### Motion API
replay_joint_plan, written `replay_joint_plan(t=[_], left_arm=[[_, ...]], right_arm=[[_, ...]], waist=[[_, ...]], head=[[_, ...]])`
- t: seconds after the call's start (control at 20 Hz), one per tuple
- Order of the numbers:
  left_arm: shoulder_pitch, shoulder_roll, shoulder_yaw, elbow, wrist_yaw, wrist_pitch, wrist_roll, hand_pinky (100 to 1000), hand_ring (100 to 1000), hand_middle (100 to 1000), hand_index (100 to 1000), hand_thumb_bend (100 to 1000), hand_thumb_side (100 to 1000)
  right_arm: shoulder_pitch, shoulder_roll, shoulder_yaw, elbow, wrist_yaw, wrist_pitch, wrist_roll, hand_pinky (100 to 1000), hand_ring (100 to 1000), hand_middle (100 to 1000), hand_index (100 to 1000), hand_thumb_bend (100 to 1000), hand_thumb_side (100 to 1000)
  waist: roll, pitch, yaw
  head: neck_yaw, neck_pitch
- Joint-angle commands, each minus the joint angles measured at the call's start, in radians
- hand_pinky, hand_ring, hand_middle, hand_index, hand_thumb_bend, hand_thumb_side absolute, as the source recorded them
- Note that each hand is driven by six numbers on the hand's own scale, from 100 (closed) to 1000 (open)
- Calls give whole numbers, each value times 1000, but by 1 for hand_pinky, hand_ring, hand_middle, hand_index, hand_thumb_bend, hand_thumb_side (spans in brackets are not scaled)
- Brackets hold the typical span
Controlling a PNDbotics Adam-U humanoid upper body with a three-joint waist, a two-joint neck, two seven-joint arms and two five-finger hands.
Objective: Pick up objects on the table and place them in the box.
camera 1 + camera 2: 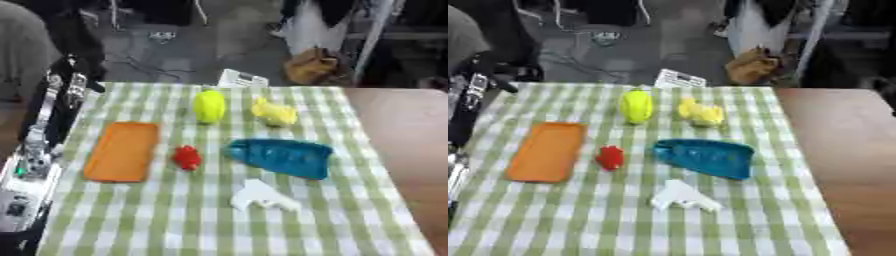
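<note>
Green-white check cloth [350, 200] looks matt woven, over smooth brown wood-look table [407, 130]; orange tray [122, 150], blue piece [280, 157], white piece [262, 197] & red piece [185, 157] look smooth plastic, yellow-green ball [208, 106] slightly glossy.

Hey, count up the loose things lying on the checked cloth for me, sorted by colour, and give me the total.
Yellow: 2, an oval object and a lumpy object
Orange: 1, a flat tray
Red: 1, a small object
Blue: 1, a long curved object
White: 1, an angular object
Total: 6
</note>
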Motion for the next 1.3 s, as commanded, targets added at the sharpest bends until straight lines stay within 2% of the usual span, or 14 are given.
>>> replay_joint_plan(t=[0.05,0.55,0.9,1.3], left_arm=[[-15,10,4,-15,2,-1,-4,554,714,785,812,104,1000],[-14,9,4,-15,2,-2,-8,553,714,785,811,104,1000],[-14,9,4,-16,1,-2,-9,552,714,786,812,103,1000],[-14,9,4,-16,1,-2,-12,550,715,787,811,102,1000]], right_arm=[[-14,-17,-11,-10,-9,-1,3,414,671,673,933,100,657],[-14,-17,-12,-10,-8,-1,4,415,671,673,933,100,655],[-14,-18,-11,-10,-7,-1,9,417,678,677,935,100,653],[-15,-18,-11,-9,-4,-1,13,418,678,677,934,100,650]], waist=[[15,-7,1],[15,-8,2],[15,-7,2],[15,-8,2]], head=[[-2,-4],[-5,6],[-2,29],[-6,30]])
